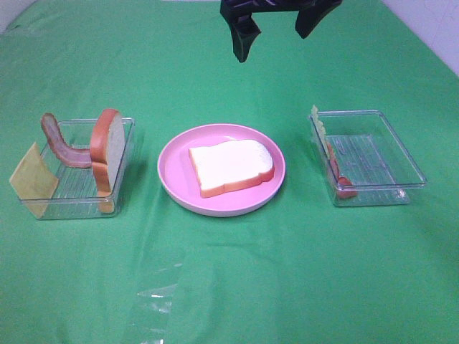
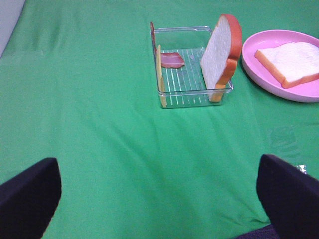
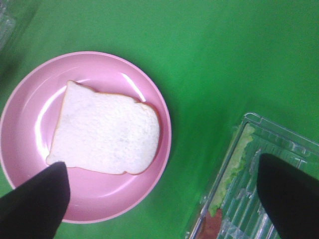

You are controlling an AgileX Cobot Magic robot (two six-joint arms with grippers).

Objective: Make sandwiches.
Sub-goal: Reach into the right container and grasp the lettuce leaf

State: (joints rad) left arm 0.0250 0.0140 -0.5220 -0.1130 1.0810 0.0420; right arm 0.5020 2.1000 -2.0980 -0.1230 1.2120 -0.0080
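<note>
Lying below right jaws: bare table

Left tool (image 2: 159,199): we see two matt black fingers (image 2: 27,201), broad and plain, with softly rounded ends. Right tool (image 3: 162,201): we find the same pair of black fingers (image 3: 291,199), their edges blurred. From the high camera, we note the right tool (image 1: 274,46) as a dark, angular body bearing two tapering, wedge-shaped fingers (image 1: 242,39).
</note>
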